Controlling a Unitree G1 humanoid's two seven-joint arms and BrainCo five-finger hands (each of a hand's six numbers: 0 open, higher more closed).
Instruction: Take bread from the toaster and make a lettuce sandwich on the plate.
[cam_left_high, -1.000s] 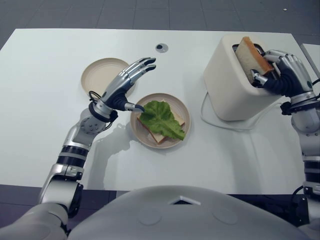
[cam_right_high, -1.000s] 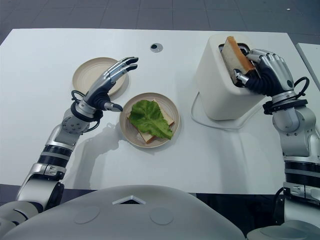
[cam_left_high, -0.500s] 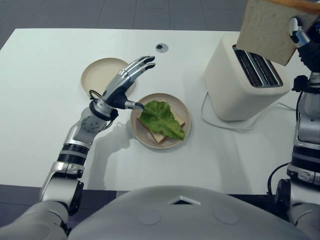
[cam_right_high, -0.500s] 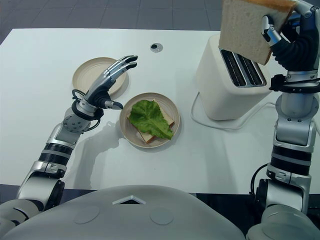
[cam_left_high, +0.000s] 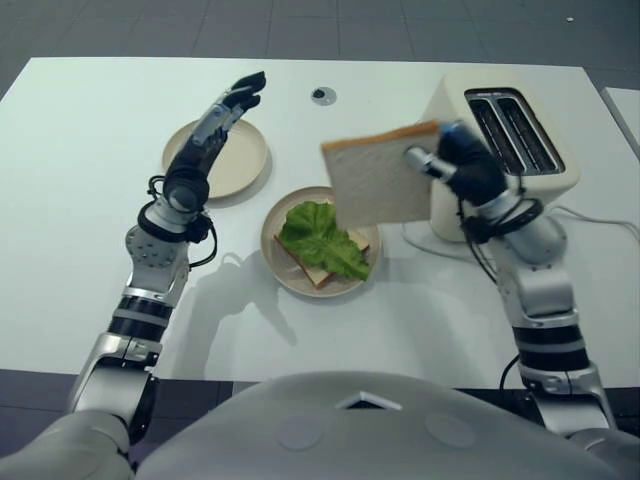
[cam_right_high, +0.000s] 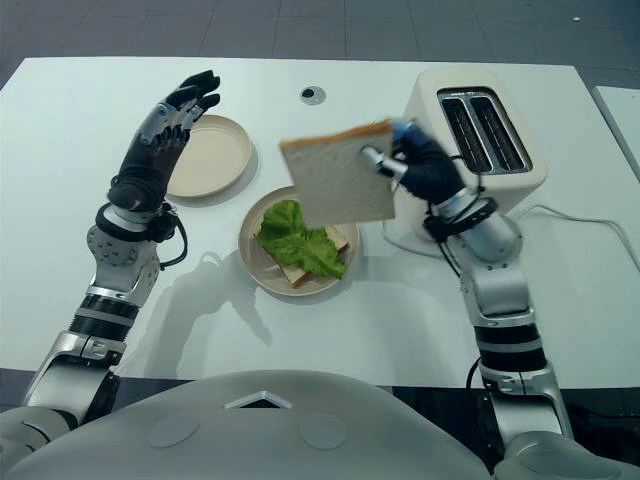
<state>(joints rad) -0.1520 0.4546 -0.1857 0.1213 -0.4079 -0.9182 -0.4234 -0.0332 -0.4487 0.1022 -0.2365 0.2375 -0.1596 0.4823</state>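
Both eyes look forward and down from the robot's head, fairly near the white table (cam_left_high: 80, 200). Set slightly apart side by side, they share nearly everything, from the toaster (cam_left_high: 515, 125) to the sandwich plate (cam_left_high: 300, 285).

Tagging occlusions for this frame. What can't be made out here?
- Bottom slice: mostly under the lettuce, both eye views.
- Right hand: its contact behind the held bread slice is hidden by that slice.
- Toaster slots: too dark to see inside, both views.
- Toaster's left side: covered by the right hand, left eye view.
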